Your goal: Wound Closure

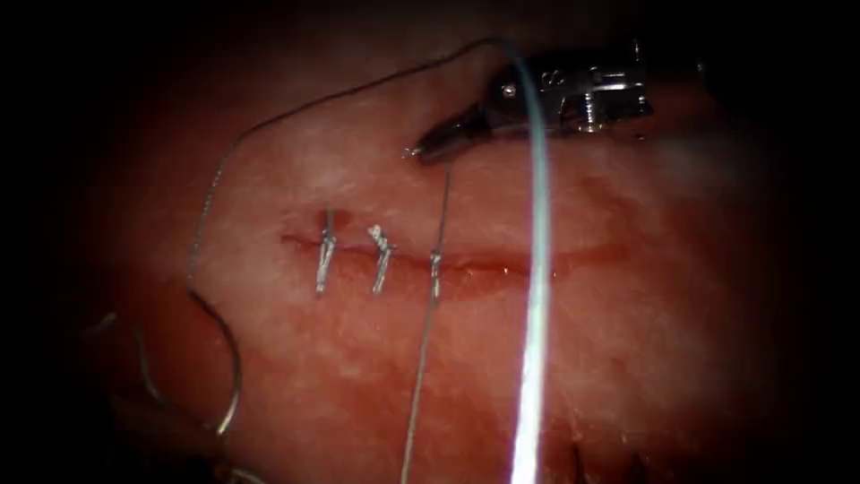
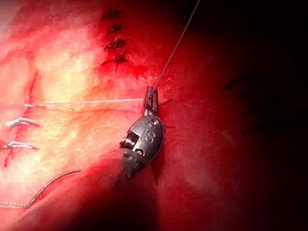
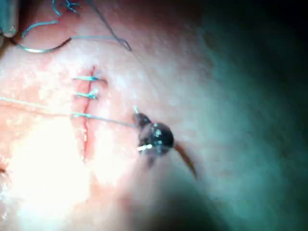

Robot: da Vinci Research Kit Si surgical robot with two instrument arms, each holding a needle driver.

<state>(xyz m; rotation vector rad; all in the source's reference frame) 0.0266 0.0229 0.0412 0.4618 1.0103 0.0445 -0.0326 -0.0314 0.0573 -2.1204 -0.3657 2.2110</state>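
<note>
Nearest the lens, at lower centre of the endoscope view: a pale strand of thread (image 1: 536, 341), rising steeply to the upper centre. Just left of it, a thinner strand, climbing straight from the bottom edge.

At lower left, the needle (image 1: 235, 367) (image 2: 53, 185) (image 3: 43, 48). Rests loose on the tissue (image 1: 672, 341), left of the cut's end, gripped by nothing and apparently not in the tissue. Long axis roughly up and down the frame, bow bulging right. Thread end at the top, tip aimed toward the lower left corner. Probably parked there to keep clear of the work.

Mid-frame, the cut (image 1: 502, 264), running left to right. Carries two stitches (image 1: 324, 255) on its left part and, right of them, a third crossing where the thin strand passes through.

Farthest, upper right: the right claw (image 1: 425, 148) (image 2: 150, 94) (image 3: 139, 118), beyond the cut, pointing left and slightly down. Pinched closed on the thread near its tips. Holds the strand from the third crossing straight and taut, likely to keep tension on that stitch. Lets the other length slacken, arcing over the upper left and down to the needle.
</note>
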